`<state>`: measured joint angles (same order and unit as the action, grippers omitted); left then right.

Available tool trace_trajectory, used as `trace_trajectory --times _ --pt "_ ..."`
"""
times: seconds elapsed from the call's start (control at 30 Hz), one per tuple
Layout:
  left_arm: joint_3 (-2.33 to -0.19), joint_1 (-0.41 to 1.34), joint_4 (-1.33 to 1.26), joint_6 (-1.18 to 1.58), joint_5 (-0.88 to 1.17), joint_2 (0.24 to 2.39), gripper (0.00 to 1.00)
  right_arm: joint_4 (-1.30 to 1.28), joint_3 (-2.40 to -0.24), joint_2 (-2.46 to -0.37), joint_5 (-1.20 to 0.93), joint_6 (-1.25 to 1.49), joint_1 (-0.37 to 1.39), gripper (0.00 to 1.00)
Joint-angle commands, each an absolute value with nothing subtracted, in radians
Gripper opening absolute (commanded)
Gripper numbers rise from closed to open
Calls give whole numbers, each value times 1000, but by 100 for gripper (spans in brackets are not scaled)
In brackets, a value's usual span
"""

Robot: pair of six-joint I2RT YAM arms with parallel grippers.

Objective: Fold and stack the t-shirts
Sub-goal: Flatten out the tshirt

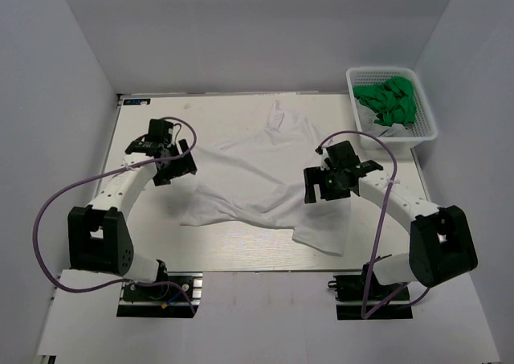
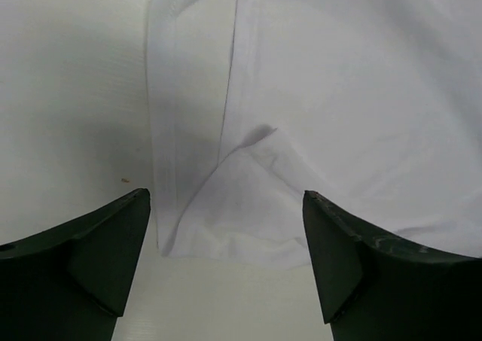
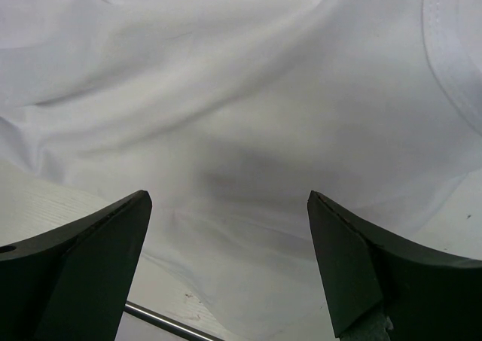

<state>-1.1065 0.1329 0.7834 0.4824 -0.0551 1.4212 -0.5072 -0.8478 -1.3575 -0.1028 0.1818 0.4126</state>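
Lying rumpled on table (image 1: 152,123), white t-shirt (image 1: 257,179) unfolded. Left gripper (image 1: 175,168) over its left edge, right gripper (image 1: 324,189) over its right side, both spread, empty. No fold, no stack yet (green cloth (image 1: 389,99) in basket (image 1: 357,79)).

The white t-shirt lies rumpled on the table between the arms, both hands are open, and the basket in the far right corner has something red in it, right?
Not quite: the basket holds green things, not red, as the top external view shows. The white t-shirt, the open left hand and open right hand are as said.
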Motion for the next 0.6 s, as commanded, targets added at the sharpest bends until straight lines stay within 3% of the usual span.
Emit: trace_trajectory --times 0.0,0.1,0.2,0.23,0.4,0.57 --pt "-1043 132 728 379 30 1443 91 -528 -894 -1409 -126 152 408 90" --pt "-1006 132 660 354 119 1503 81 -543 -910 -1431 -126 146 410 90" --pt "-985 146 621 341 159 1561 79 -543 -910 -1451 -126 146 408 90" --pt "-994 146 621 341 176 1574 74 -545 -908 -1454 -123 143 408 90" --pt "-1006 155 583 341 176 1621 73 -532 -894 -1456 -123 153 410 90" --pt "-1026 155 592 341 167 1654 63 -523 -888 -1453 -112 158 410 90"
